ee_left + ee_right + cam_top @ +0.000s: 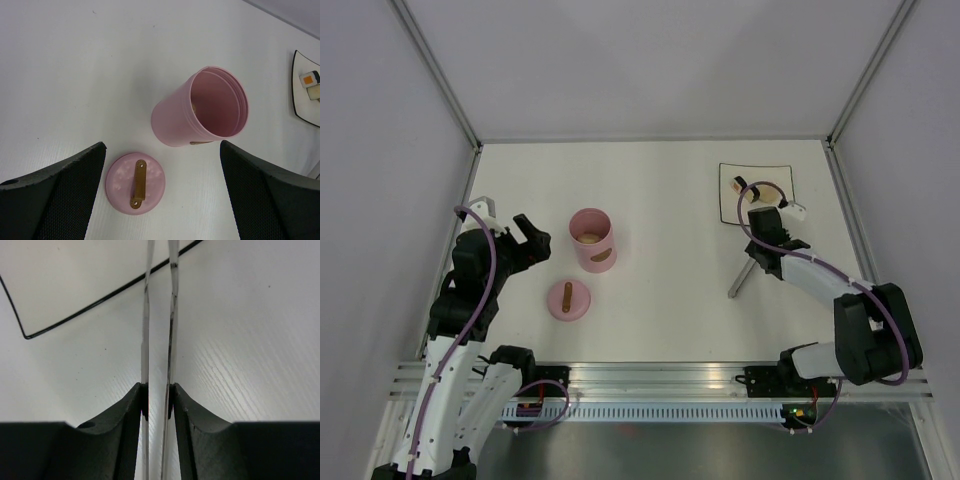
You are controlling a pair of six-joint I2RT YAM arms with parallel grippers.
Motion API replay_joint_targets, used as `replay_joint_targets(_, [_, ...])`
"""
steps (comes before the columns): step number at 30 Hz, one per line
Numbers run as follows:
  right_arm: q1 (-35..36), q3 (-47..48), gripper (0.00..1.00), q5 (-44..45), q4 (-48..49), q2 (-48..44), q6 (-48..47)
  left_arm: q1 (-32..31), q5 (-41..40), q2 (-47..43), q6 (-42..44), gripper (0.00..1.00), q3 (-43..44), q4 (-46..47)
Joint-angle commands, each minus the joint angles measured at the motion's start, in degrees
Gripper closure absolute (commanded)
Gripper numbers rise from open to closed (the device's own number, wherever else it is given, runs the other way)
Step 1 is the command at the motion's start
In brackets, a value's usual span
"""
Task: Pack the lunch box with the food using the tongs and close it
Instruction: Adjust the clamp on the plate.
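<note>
Top view: the uncapped pink lunch box (591,238) stands just ahead of the left gripper (527,240).

Left wrist view: its jaws are spread wide. The lid (135,182) lies between them, nearer than the pot.

Right wrist view: the right gripper (157,401) pinches the tongs (146,340), which reach ahead over the plate (60,280) edge.

Looking like a robot lab test cell, not a home or kitchen. Plain white panels (650,60) on aluminium struts (435,72) are boxing in a white desk (660,230). The left arm (470,290) and right arm (840,300) are sitting bolted to an aluminium rail (660,372) at the near edge, with purple cables (493,265) trailing toward a slotted cable duct (660,411).
</note>
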Motion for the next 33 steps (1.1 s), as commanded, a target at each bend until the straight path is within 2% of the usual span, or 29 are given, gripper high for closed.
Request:
replay_joint_targets(1, [0.3,1.8,0.64,3.0,-1.3,-4.0,-0.8,0.1,0.6,-0.1,2.2,0.0,-0.3,2.1])
replay_joint_targets(6, [0.2,5.6,0.64,0.4,-2.4,-2.8,-7.5,0.0,0.6,-0.3,2.2,0.0,-0.3,2.1])
replay_joint_targets(12, [0.2,8.8,0.64,-4.4,-0.3,4.6,-17.4,0.0,0.6,-0.5,2.2,0.0,-0.3,2.1])
replay_joint_targets(19, [0.2,11.5,0.64,-9.8,1.6,11.2,-22.4,0.0,0.7,-0.4,2.1,0.0,-0.4,2.1])
replay_joint_targets(26, [0.3,11.8,0.6,-8.5,4.1,13.0,-24.3,0.0,0.7,-0.3,2.2,0.0,-0.4,2.1])
replay_joint_targets(29, [0.2,12.7,0.52,-8.4,3.8,14.5,-23.4,-0.1,0.7,-0.2,2.2,0.0,-0.4,2.1])
replay_joint_targets(30, [0.2,13.0,0.45,-8.4,3.4,14.8,-22.9,0.0,0.7,-0.3,2.2,0.0,-0.4,2.1])
replay_joint_targets(33, [0.3,13.2,0.32,-8.3,2.9,15.3,-21.5,0.0,0.6,-0.3,2.2,0.0,-0.3,2.2])
